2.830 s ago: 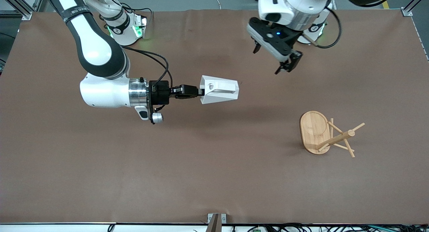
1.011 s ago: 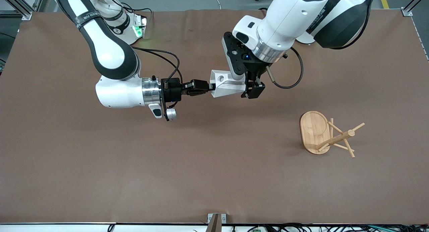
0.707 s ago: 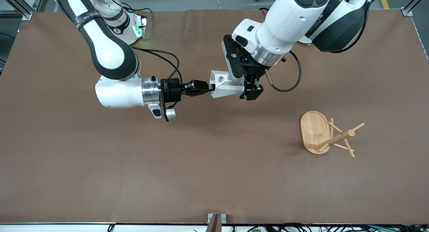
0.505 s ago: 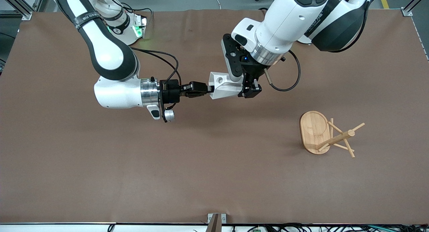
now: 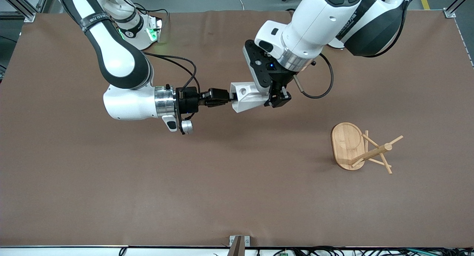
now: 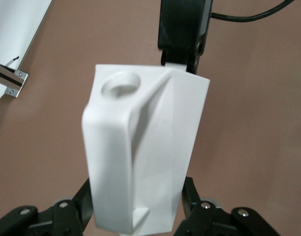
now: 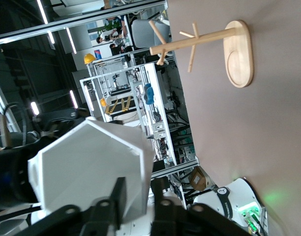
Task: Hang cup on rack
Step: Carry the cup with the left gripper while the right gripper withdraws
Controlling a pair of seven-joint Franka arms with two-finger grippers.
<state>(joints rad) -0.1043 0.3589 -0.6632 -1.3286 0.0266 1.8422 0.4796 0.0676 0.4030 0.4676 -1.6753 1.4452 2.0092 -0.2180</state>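
The white faceted cup [image 5: 247, 97] hangs on its side over the middle of the table, between the two grippers. My left gripper [image 5: 273, 99] is shut on its narrow bottom end, one finger on each side [image 6: 138, 206]. My right gripper [image 5: 230, 97] sits at the hexagonal rim. Its fingers straddle the rim wall [image 7: 139, 196] and stand slightly parted from it. The cup [image 6: 145, 147] shows its pierced handle in the left wrist view. The bamboo rack [image 5: 364, 152] stands upright toward the left arm's end of the table. It also shows in the right wrist view [image 7: 199, 42].
The brown table mat [image 5: 148, 182] lies bare round the rack's oval base [image 5: 346, 143]. A small metal bracket [image 5: 239, 241] sits at the table edge nearest the front camera.
My left gripper came in from above and shut on the cup's bottom end. Since then my right gripper's fingers have loosened at the rim. The cup has barely shifted.
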